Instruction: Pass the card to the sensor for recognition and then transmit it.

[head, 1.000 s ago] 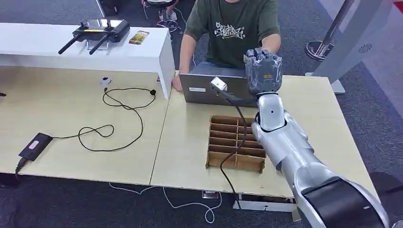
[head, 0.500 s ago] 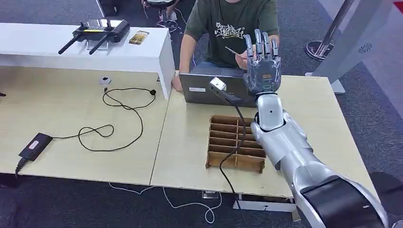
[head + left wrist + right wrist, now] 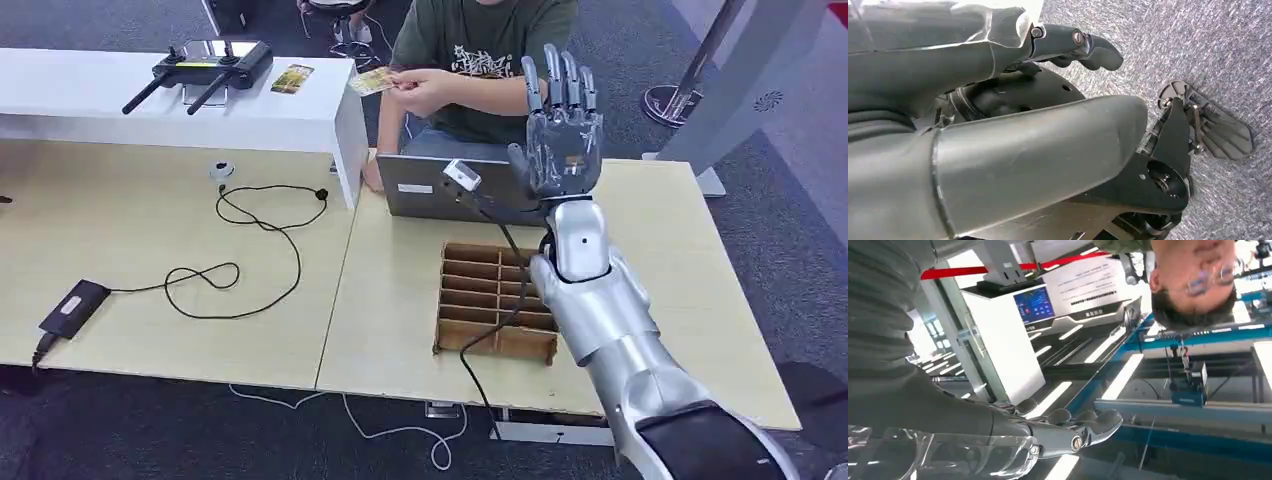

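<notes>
Standing raised over the laptop (image 3: 440,187), the right hand (image 3: 560,135) is spreading its fingers, holding nothing, since the card (image 3: 371,81) is lying in the person's hand (image 3: 425,90) at the far left. Left hand (image 3: 998,120): open, holding nothing.

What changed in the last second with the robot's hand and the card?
The right hand, closed a second ago, spread its fingers and holds nothing. The card went to the person's hand, which carried it left toward the white shelf. The laptop, divider box and cables stayed put.
</notes>
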